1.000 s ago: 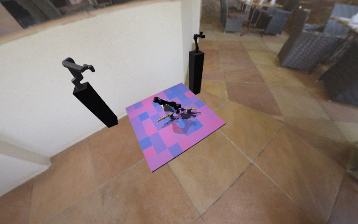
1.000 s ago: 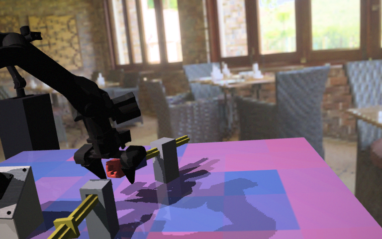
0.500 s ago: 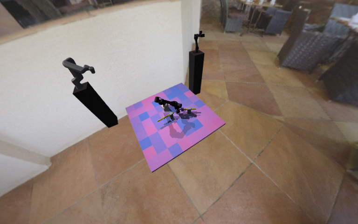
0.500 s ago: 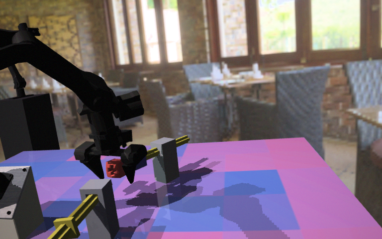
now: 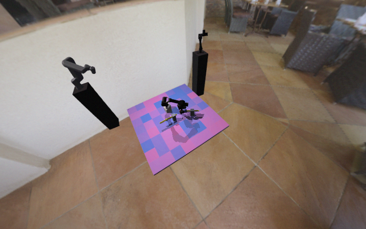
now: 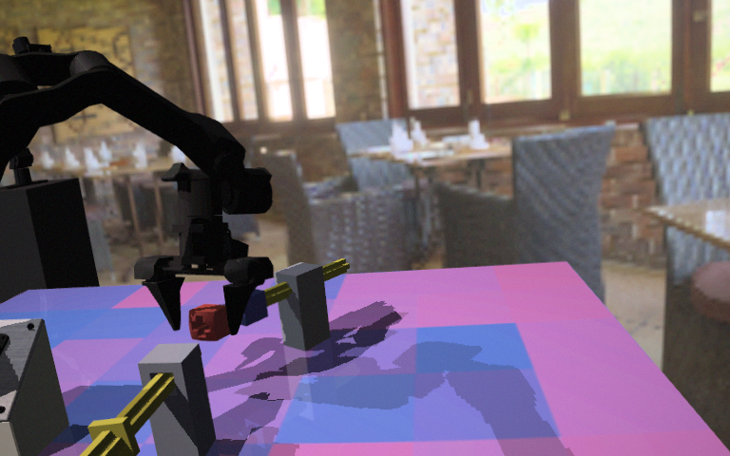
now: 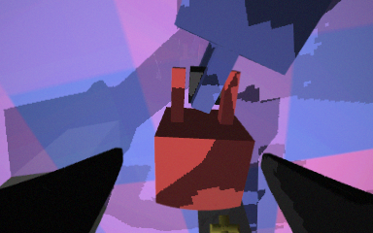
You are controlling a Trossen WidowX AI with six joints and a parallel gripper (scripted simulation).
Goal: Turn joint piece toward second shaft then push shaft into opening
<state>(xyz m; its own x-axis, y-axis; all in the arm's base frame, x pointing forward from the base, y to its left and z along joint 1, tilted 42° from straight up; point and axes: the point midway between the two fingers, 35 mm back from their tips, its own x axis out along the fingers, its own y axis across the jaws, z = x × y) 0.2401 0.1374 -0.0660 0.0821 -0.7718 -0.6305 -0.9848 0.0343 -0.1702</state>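
Note:
The red joint piece (image 6: 208,322) (image 7: 194,162) hangs on the blue hinge part (image 6: 255,311) (image 7: 228,29) at the end of the first yellow shaft (image 6: 278,293) (image 5: 197,110). This shaft runs through the far grey block (image 6: 315,316) (image 5: 191,113). The joint's cross-shaped opening faces the near block's side; exact alignment is unclear. My gripper (image 6: 205,329) (image 7: 192,157) is open, with its fingers on either side of the joint piece and gaps at both sides in the wrist view. The second yellow shaft (image 6: 144,400) (image 5: 165,120) (image 7: 224,227), with a square collar, sits in the near grey block (image 6: 169,354) (image 5: 174,118), short of the joint.
The checkered mat (image 5: 161,159) (image 6: 473,295) lies under everything. The arm's light grey base (image 6: 27,370) stands left of the near block. Two black pedestals (image 5: 94,105) (image 5: 199,72) with other arms stand by the wall, off the mat.

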